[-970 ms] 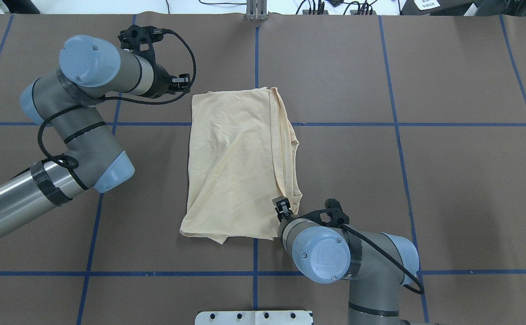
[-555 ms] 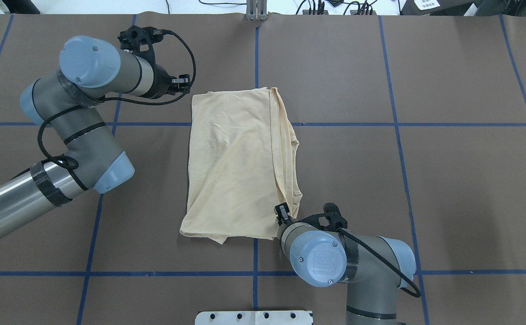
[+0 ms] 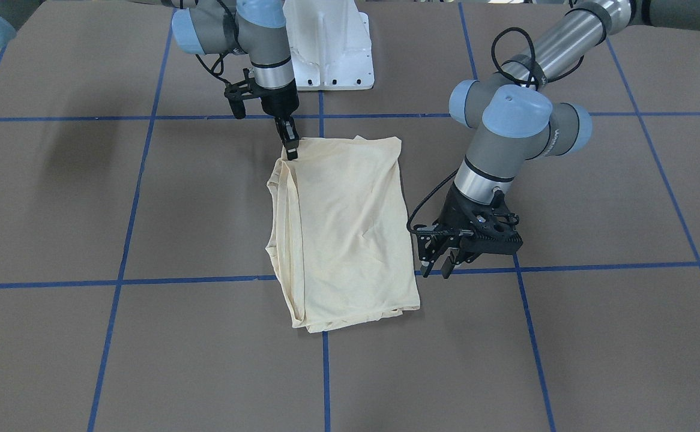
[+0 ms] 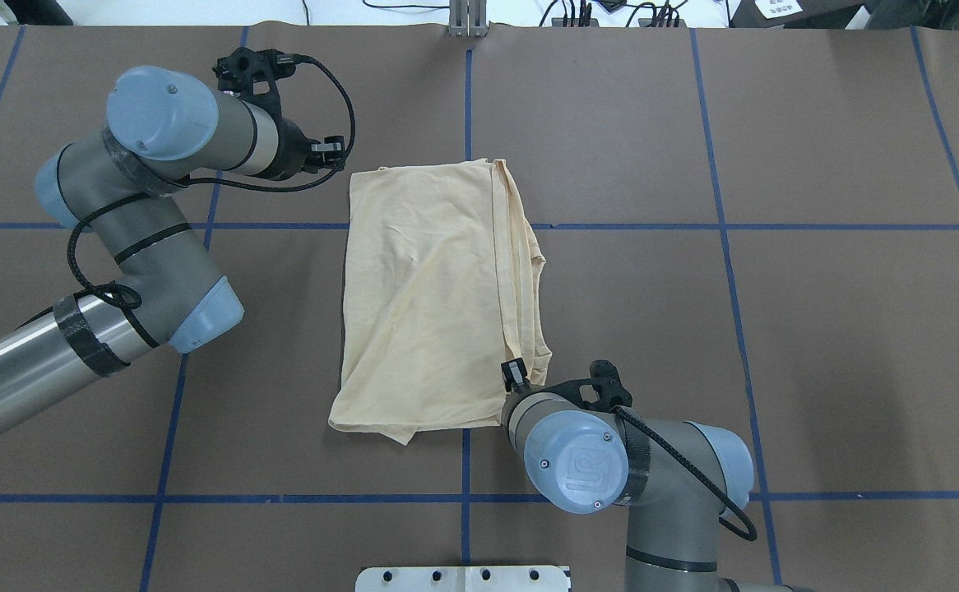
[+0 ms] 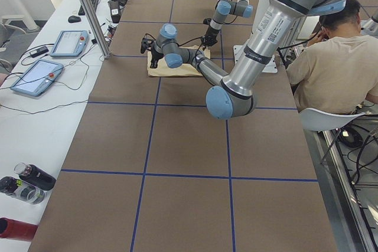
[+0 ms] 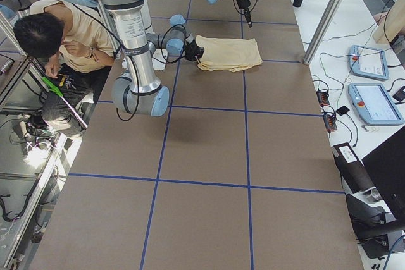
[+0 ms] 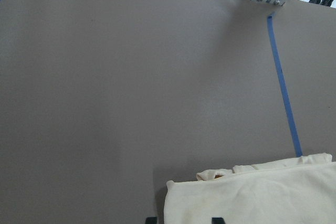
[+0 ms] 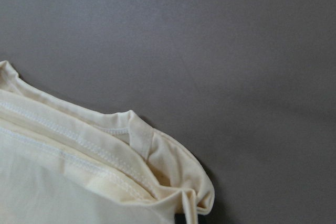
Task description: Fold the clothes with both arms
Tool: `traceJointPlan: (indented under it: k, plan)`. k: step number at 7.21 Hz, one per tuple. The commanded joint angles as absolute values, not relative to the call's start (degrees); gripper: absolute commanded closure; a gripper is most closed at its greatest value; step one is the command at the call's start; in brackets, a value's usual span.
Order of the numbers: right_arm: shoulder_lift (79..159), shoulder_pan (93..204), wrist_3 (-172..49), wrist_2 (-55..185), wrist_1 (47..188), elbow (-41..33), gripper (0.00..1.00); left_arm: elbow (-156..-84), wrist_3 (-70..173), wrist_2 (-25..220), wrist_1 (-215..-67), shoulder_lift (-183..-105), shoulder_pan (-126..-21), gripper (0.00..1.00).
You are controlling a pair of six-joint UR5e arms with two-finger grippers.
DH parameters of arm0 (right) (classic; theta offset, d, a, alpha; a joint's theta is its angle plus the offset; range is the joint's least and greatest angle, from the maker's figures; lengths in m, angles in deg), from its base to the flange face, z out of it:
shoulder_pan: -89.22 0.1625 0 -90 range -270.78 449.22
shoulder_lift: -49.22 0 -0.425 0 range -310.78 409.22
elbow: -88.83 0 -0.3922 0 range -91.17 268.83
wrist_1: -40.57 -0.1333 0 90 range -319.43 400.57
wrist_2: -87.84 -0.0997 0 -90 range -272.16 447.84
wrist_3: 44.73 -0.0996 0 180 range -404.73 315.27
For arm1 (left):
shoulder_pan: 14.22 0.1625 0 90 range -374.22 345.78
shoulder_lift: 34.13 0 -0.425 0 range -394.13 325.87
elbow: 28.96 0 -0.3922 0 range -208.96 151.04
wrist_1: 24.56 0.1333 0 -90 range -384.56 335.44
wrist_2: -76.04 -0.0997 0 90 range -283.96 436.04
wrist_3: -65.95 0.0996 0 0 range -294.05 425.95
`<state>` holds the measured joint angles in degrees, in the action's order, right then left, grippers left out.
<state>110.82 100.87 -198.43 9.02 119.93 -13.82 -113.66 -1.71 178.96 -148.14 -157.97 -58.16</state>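
Note:
The pale cream shirt (image 4: 430, 296) lies folded lengthwise on the brown table, with no print showing. It also shows in the front view (image 3: 344, 228). My left gripper (image 4: 330, 151) is open and well above the table beside the shirt's far left corner. In the left wrist view the fingertips (image 7: 151, 219) straddle that corner of the shirt (image 7: 252, 192). My right gripper (image 4: 514, 372) sits at the shirt's near right corner and looks shut on it (image 3: 291, 150). The right wrist view shows the hemmed layers (image 8: 79, 171) bunched toward the bottom centre.
The white pedestal base (image 3: 326, 48) stands behind the shirt on the robot's side. A metal post (image 4: 467, 20) is at the table's far edge. A seated person (image 5: 331, 69) is beside the robot. Tablets (image 5: 35, 75) lie on the side bench.
My right arm's wrist and elbow have shifted a little left and away from the robot, with the gripper staying at the shirt's near right corner. The left arm has barely moved.

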Motion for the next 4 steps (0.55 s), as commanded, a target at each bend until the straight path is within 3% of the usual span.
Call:
traceJointPlan:
  k: [1, 2, 4]
  plan:
    - [110.75, 101.26, -198.19, 8.74, 120.46, -14.88, 1.00, -114.12, -3.11, 179.05, -148.14, -157.71, -58.17, 0.55]
    - [111.36, 101.61, -198.10, 8.48, 120.64, -16.62, 1.00, -116.65, -3.82, 179.22, -148.14, -157.18, -58.17, 0.55]
    - [112.32, 101.44, -198.10, 8.47, 123.19, -18.92, 1.00, -128.92, -16.32, 181.66, -148.31, -148.34, -56.16, 0.55]
